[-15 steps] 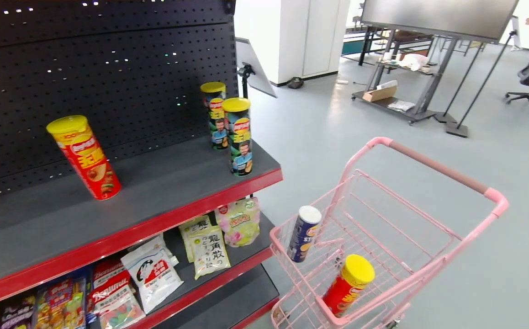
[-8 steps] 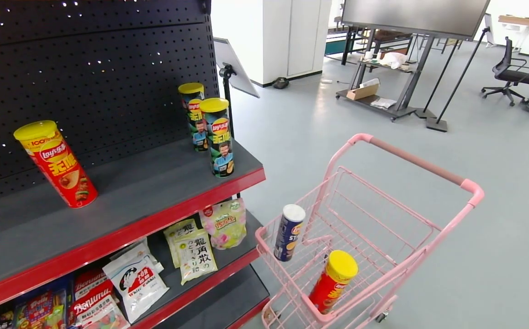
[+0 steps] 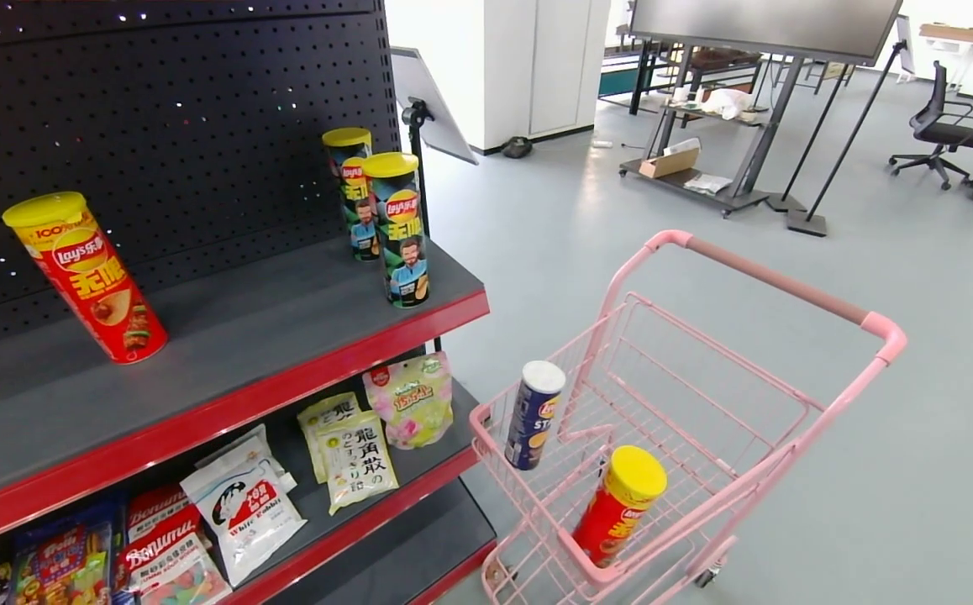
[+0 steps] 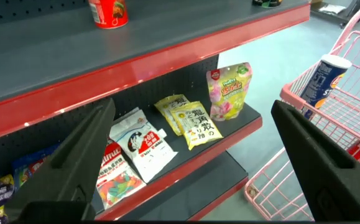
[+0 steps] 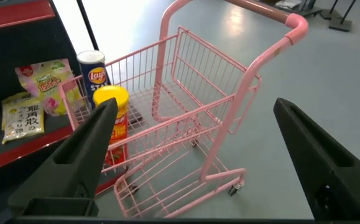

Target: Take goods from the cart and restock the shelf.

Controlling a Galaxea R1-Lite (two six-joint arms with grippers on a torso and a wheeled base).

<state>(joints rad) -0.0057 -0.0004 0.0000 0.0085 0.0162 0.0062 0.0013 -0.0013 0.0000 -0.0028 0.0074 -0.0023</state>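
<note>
Your left tool [image 4: 192, 107] and right tool [image 5: 195, 104] stand with fingers apart, empty. The blue can [image 3: 533, 416] and red can [image 3: 617, 517] lean inside the cart [image 3: 776, 290], beside the shelf [image 3: 268, 319]. Risks: your reach snags the cart's side and rolls it away, or a glancing touch tips a leaning can flat.

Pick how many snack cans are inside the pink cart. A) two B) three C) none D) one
A: the pink cart holds a blue can with a white lid and a red can with a yellow lid.
</note>
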